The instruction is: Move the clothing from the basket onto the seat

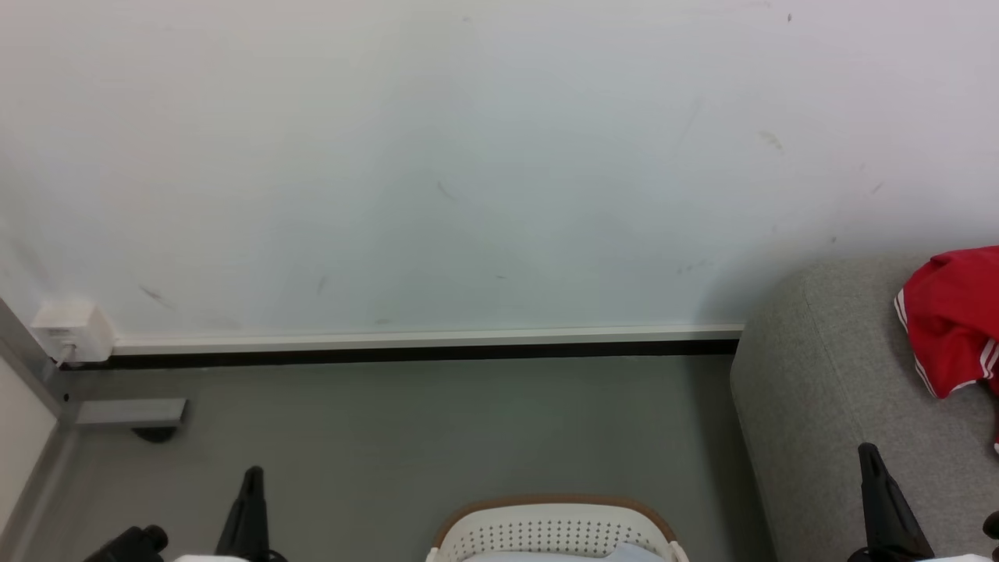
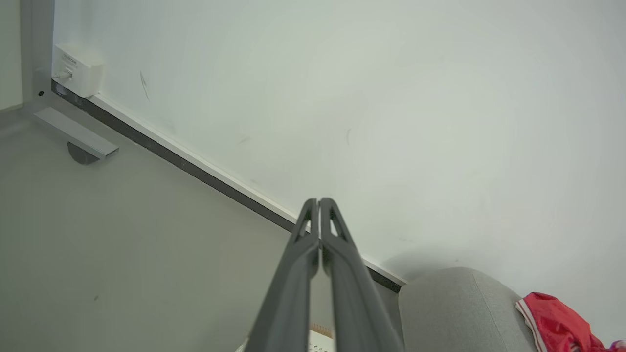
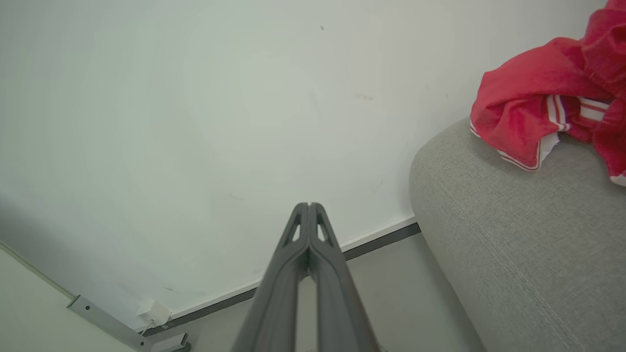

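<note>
Red clothing (image 1: pixel 952 320) lies bunched on the grey seat (image 1: pixel 819 406) at three o'clock in the head view. The basket (image 1: pixel 554 527) stands on the floor (image 1: pixel 437 421) at six o'clock, cut off, perhaps with something pale inside. The left gripper (image 2: pixel 319 201) and right gripper (image 3: pixel 309 205) are pressed closed, holding nothing.

Plain home-like room: grey sofa (image 1: pixel 819 406), white laundry basket (image 1: pixel 546 535), bare scuffed wall (image 1: pixel 468 156), skirting board (image 1: pixel 429 338), grey floor (image 1: pixel 429 421).
</note>
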Available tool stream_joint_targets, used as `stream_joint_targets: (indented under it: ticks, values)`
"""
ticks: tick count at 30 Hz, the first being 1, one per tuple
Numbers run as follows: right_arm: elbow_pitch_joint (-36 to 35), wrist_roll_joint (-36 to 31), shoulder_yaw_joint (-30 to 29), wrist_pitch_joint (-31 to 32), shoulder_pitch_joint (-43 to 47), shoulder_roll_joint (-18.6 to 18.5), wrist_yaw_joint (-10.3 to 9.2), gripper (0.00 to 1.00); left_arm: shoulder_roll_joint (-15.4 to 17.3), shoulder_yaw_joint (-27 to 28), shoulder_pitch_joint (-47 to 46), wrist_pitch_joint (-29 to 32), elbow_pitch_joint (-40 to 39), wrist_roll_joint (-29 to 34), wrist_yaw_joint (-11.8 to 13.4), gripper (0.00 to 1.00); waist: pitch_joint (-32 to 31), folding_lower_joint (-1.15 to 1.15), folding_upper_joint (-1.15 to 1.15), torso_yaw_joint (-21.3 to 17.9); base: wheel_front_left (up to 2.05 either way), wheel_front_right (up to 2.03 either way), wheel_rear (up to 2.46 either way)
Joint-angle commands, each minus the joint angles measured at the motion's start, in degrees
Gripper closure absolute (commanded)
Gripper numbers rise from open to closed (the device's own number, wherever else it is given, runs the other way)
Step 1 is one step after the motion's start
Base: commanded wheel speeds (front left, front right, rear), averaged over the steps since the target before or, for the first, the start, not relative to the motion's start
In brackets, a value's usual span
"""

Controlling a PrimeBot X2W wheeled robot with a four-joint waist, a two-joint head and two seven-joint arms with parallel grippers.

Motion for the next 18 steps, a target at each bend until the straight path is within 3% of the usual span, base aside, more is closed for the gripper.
stream_joint_targets:
  ticks: [1, 18]
  values:
    - [-0.44, 2.40, -0.68, 0.53, -1.81, -0.16, -0.02, 1.00, 0.41, 0.36, -1.63, 0.56, -1.27, -2.74, 0.13, 1.00, 0.05, 0.00, 0.00, 0.01, 0.00, 0.00, 0.00]
    - [0.52, 14.07, -2.60, 3.71, -3.27, 0.72, -0.04, 1.00, 0.51, 0.92, -2.13, 4.04, -3.00, -16.05, 0.38, 1.00, 0.54, -0.01, 0.00, 0.09, 0.00, 0.00, 0.00]
